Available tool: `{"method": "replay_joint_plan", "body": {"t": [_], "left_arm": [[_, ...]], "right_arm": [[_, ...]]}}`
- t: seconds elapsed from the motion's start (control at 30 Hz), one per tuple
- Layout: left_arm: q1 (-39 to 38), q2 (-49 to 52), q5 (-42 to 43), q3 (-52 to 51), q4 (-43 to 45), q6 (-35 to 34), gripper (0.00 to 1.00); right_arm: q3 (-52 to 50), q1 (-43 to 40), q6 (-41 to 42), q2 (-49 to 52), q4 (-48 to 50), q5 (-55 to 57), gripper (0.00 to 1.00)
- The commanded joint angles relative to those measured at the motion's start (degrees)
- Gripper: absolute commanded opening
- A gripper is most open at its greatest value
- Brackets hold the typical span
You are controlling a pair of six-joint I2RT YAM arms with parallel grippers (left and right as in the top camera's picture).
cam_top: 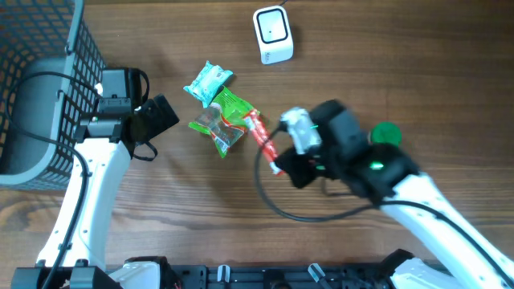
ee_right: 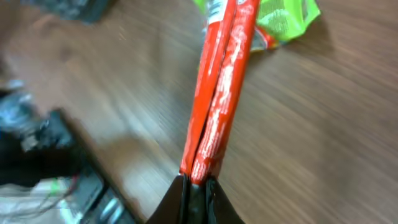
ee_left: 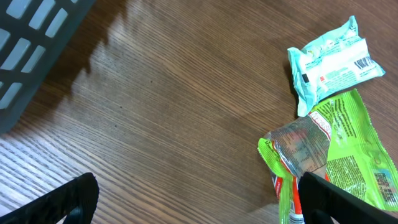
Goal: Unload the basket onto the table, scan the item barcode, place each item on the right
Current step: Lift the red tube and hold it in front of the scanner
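Near the middle of the surface [cam_top: 401, 64]: red stick packet [cam_top: 263, 138], its far end in the air above the green packet [cam_top: 231, 108], its near end toward the right arm.
right fingers [ee_right: 180, 200]: pressed together, pinching the red stick packet's near end.
green packet: flat, with a crumpled silvery patch on it.
teal packet [cam_top: 208, 82]: just beside the green packet, barcode facing up.
scanner [cam_top: 273, 34]: white, at the far edge, well apart from the packets.
left fingers [ee_left: 68, 199]: spread wide, holding nothing, near the packets.
basket [cam_top: 32, 80]: grey, far left.
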Motion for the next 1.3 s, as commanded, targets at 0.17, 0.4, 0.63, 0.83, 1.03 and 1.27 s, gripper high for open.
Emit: {"method": "replay_joint_plan", "body": {"t": [0.17, 0.4, 0.63, 0.83, 1.03, 1.27], "left_arm": [[0.09, -0.04, -0.76, 0.11, 0.15, -0.72, 1.0], [0.09, -0.04, -0.76, 0.11, 0.15, -0.72, 1.0], [0.09, -0.04, -0.76, 0.11, 0.15, -0.72, 1.0], [0.09, -0.04, -0.76, 0.11, 0.15, -0.72, 1.0], [0.09, -0.04, -0.76, 0.11, 0.15, -0.72, 1.0], [0.09, -0.04, -0.76, 0.11, 0.15, -0.74, 1.0]], "right_arm": [[-0.13, -11.54, -14.97, -12.74, -5.97, -24.96, 0.04], [-0.13, -11.52, -20.74, -8.44, -10.93, -22.16, 0.04], [6.67, -11.52, 0.39, 9.29, -0.9, 6.82, 0.04], [34.36, -11.19, -6.97, 30.34, -10.58, 20.57, 0.04], [41.24, -7.63, -24.52, 39.12, 2.45, 40.81, 0.04], [41.22, -3.37, -49.27, 49.29, 20.13, 59.78, 0.04]]}}
